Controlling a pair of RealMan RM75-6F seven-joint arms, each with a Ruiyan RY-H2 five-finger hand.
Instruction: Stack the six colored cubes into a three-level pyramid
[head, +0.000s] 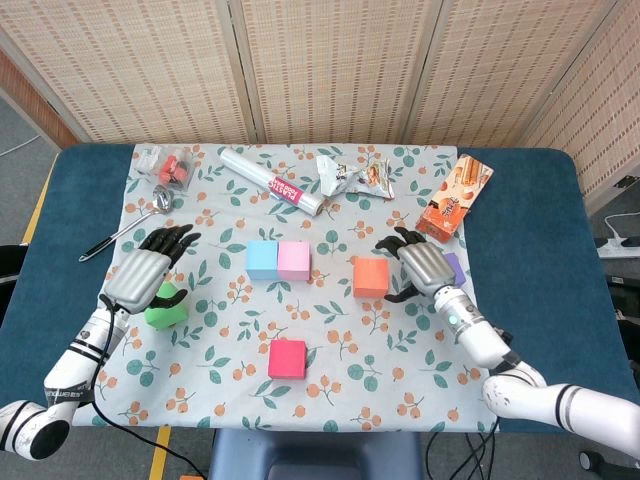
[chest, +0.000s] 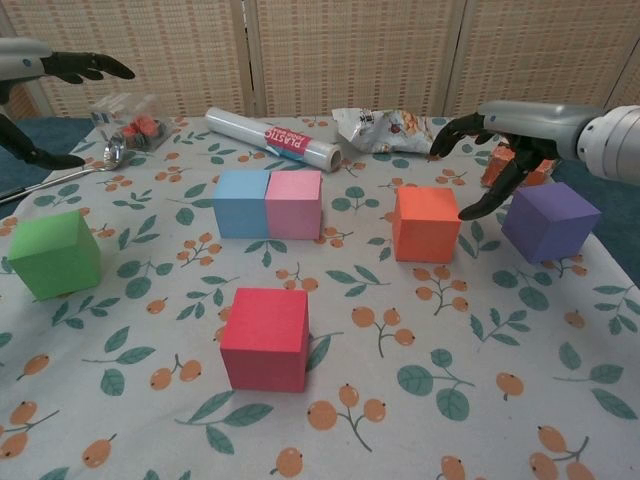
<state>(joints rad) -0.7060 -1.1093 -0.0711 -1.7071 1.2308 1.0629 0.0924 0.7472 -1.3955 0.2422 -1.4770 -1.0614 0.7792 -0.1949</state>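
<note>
My right hand (chest: 500, 135) hovers open, fingers spread, between orange cube (chest: 426, 223) and purple cube (chest: 551, 221), holding nothing. My left hand (head: 145, 272) is open too, above green cube (chest: 52, 253). Blue cube (chest: 241, 203) and pink cube (chest: 294, 204) touch side by side mid-cloth. Red cube (chest: 265, 338) sits alone nearest me. All cubes on the floral cloth (chest: 520, 400), none stacked.
</note>
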